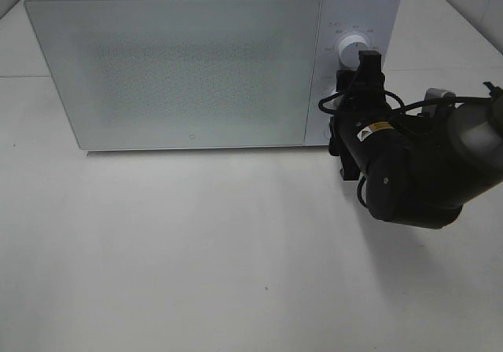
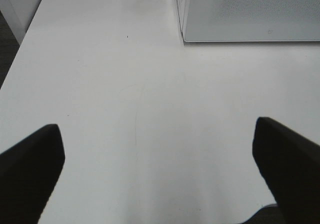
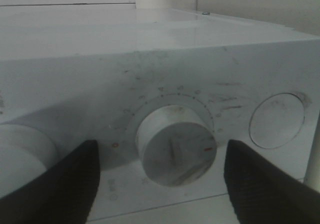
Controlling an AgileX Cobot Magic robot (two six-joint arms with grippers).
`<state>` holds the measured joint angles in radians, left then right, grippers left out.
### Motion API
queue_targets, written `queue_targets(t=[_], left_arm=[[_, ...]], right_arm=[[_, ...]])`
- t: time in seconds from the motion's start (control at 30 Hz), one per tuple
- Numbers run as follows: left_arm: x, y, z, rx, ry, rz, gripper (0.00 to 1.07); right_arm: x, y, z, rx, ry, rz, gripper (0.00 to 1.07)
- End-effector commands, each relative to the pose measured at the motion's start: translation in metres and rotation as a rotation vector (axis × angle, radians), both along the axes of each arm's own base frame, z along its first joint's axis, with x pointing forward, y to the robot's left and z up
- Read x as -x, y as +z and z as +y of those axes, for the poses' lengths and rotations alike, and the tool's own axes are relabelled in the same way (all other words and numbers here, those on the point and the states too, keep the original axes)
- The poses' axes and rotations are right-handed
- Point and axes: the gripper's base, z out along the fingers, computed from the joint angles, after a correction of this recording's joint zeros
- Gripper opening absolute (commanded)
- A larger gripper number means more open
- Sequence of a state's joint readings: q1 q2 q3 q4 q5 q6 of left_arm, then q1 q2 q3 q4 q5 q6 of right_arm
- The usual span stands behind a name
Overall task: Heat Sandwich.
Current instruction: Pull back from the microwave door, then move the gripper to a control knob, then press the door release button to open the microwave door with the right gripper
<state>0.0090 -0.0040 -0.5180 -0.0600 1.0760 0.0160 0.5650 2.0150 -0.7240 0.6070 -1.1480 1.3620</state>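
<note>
Seen from above, the right tool covers the microwave panel. Its wrist view shows it spread either side of a dial, clear of it. The left tool is spread above the counter. I cannot tell where the sandwich is.

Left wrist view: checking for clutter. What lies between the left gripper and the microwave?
Nothing: the left wrist view shows bare white table between the left gripper and the microwave.

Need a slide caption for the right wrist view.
Right gripper, fingers open, flanks a dial on the white microwave without touching it.
</note>
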Motion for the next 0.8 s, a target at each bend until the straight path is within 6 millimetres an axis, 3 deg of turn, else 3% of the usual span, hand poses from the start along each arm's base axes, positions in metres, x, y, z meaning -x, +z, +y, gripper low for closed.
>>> queue_targets(t=[0.03,0.57,0.8], left_arm=[[0.004,0.000,-0.001,0.009,-0.005,-0.027,0.98],[0.004,0.000,-0.001,0.009,-0.005,-0.027,0.98],[0.004,0.000,-0.001,0.009,-0.005,-0.027,0.98]], right_arm=[[-0.007,0.029,0.001,-0.001,-0.004,-0.227,0.75],[0.021,0.015,-0.001,0.144,0.175,-0.029,0.75],[0.037,0.016,0.002,0.404,0.377,0.143,0.75]])
